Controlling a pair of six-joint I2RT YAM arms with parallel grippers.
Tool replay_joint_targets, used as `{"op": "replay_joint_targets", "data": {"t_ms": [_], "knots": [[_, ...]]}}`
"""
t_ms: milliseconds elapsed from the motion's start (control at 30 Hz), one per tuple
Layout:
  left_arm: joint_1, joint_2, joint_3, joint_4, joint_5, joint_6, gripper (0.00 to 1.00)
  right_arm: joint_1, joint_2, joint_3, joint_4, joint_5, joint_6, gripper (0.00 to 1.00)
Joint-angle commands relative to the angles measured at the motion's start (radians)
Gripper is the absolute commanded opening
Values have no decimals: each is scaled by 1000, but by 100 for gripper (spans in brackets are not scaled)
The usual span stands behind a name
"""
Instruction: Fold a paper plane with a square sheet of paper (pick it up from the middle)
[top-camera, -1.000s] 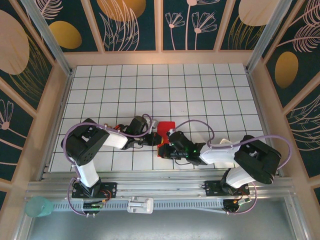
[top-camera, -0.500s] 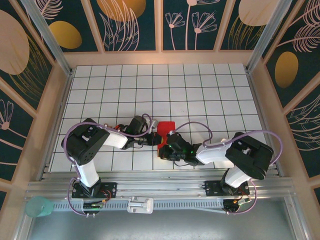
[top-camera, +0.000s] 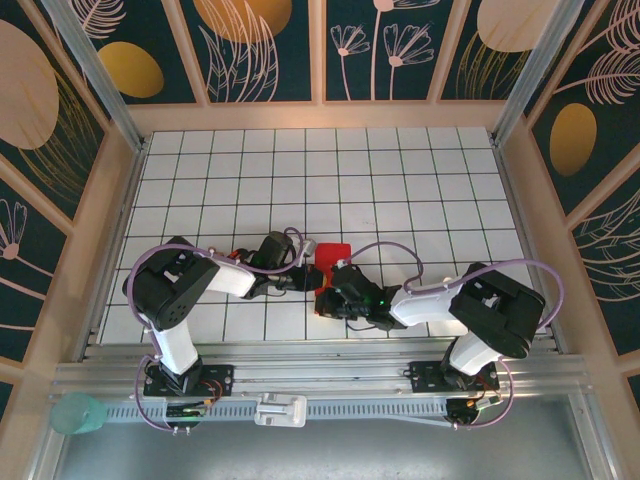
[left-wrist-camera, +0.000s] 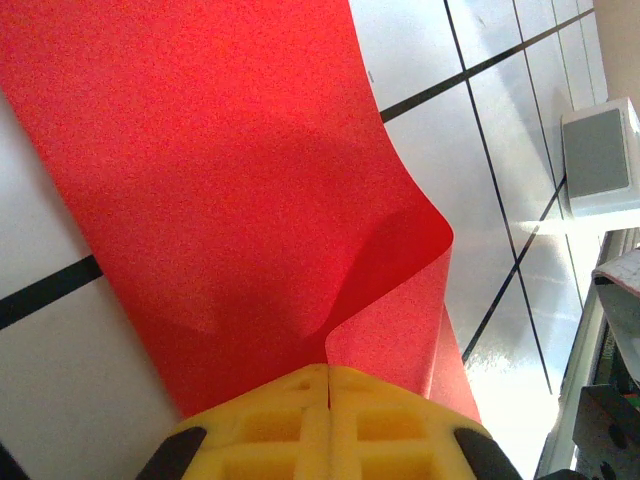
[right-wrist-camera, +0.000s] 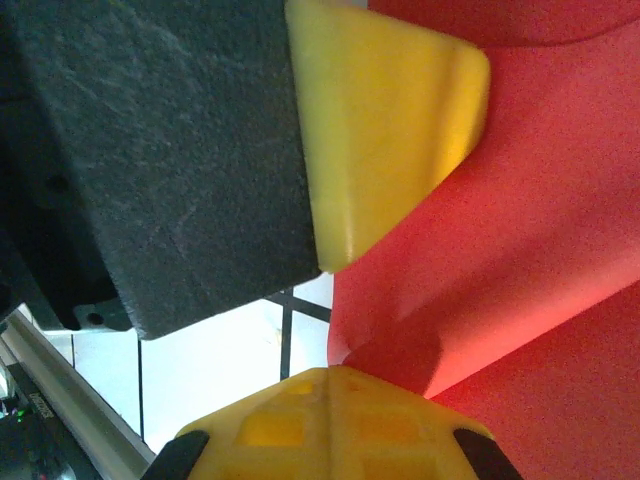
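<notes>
The square sheet of paper (top-camera: 334, 254) is bright red and lies bent on the white grid table, near the front middle. My left gripper (top-camera: 312, 282) reaches in from the left, and its yellow fingers are shut on the sheet's near edge (left-wrist-camera: 230, 180), where the paper curls up into a loose fold. My right gripper (top-camera: 326, 292) comes in from the right, tip to tip with the left one. It is shut on the red paper (right-wrist-camera: 520, 220) too. In the right wrist view the left gripper's yellow finger (right-wrist-camera: 385, 110) and black body (right-wrist-camera: 150, 150) hang just above.
The tiled table (top-camera: 400, 190) stretches open behind and to both sides, ringed by wooden walls. A metal rail (top-camera: 320, 375) runs along the near edge with a white block (top-camera: 280, 410) on it. A teal cup (top-camera: 75, 412) sits at the front left corner.
The right elbow has shifted left, and the right gripper has sunk slightly, still against the left one over the paper. The left arm has stayed put.
</notes>
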Motion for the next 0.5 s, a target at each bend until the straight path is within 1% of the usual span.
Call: {"op": "replay_joint_targets", "data": {"t_ms": [0,467], "knots": [[-6,73,-13,-99,-79,13,0,8,17,24,0,33,-7,4],[-6,76,-8,-102,-75,13,0,4,54,42,16,33,-14,4]]}}
